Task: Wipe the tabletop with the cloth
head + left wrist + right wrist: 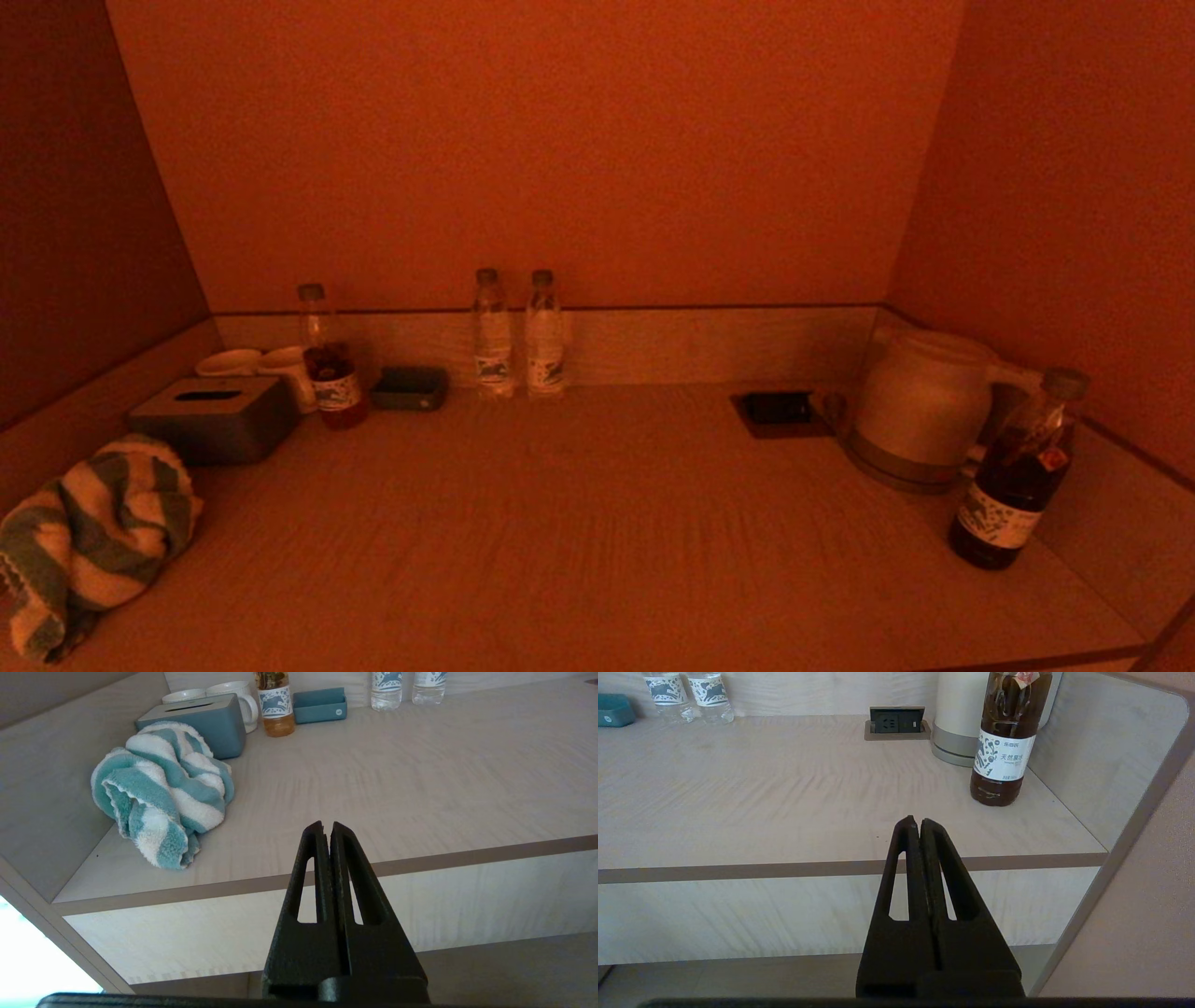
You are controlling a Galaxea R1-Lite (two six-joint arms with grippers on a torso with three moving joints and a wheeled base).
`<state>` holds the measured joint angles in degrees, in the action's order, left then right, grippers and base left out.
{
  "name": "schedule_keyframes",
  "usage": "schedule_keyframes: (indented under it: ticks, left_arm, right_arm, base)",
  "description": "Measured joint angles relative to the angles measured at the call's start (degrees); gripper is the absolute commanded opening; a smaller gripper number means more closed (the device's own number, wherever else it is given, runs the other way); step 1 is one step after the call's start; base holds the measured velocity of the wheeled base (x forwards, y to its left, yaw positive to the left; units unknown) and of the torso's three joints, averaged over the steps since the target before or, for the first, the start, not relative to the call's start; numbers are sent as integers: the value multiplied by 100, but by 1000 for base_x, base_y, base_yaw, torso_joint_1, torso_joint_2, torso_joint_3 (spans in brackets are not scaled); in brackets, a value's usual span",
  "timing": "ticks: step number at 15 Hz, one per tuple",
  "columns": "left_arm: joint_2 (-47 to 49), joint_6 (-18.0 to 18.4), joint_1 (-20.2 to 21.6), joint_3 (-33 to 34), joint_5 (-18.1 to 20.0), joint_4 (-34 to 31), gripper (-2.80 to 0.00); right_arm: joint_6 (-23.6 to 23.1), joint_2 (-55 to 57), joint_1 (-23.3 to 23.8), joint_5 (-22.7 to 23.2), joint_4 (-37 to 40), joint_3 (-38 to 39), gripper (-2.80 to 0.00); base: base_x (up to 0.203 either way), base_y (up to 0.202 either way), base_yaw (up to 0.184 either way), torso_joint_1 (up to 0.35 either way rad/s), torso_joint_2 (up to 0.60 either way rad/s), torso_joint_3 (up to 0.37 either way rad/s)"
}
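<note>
Lying bunched in a loose heap at the near left corner of the tabletop (597, 523), the cloth (89, 541) rests just in front of the tissue box (217, 418) and close against the left wall. It is a striped terry towel, soft and light by the look of it, with thick folds and no stiffness; it should collapse under a pinch and drag limply, not slide as one piece. The plump upper fold facing the open tabletop (205, 807) looks the best place to take hold, since a pinch there would gather several layers and keep the fingers off the wall.

The left gripper (326, 828) hangs in front of the table's near edge, to the right of the cloth and well apart from it, its fingers pressed together on nothing. It would have to spread them before going in. The right gripper (915, 823) also hangs off the near edge, at the right, fingers together and empty.

Wiping will need care: a dark bottle (1018, 476) and a kettle (920, 411) stand at the right, and two water bottles (518, 336), a third bottle (327, 359), cups (261, 364) and a small tray (409, 387) line the far edge.
</note>
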<state>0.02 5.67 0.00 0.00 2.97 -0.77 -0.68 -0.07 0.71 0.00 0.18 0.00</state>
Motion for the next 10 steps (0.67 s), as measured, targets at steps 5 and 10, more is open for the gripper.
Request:
schedule_keyframes:
  ticks: [5,10]
  left_arm:
    - [0,2,0,0,0,0,-280]
    - [0,0,0,0,0,0,-280]
  right_arm:
    - [2,0,0,-1,0,0,-280]
    - [0,0,0,0,-2,0,-280]
  base:
    - [0,0,0,0,0,0]
    - [0,0,0,0,0,0]
